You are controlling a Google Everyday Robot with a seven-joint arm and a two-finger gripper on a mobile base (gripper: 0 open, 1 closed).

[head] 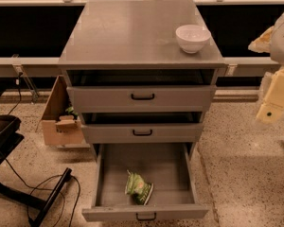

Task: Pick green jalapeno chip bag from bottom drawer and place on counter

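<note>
The counter (128, 37) bears a white bowl (192, 37) (front right), end effector (274, 100) hovering farther right.

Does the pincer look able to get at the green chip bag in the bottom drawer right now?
Probably yes: the bottom drawer is pulled out and the green jalapeno chip bag lies uncovered near its front. The pincer hangs at the picture's right edge.

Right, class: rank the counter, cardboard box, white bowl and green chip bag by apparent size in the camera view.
1. counter
2. cardboard box
3. white bowl and green jalapeno chip bag look alike, so tied.
The gripper, at the right edge, is cut off.
</note>
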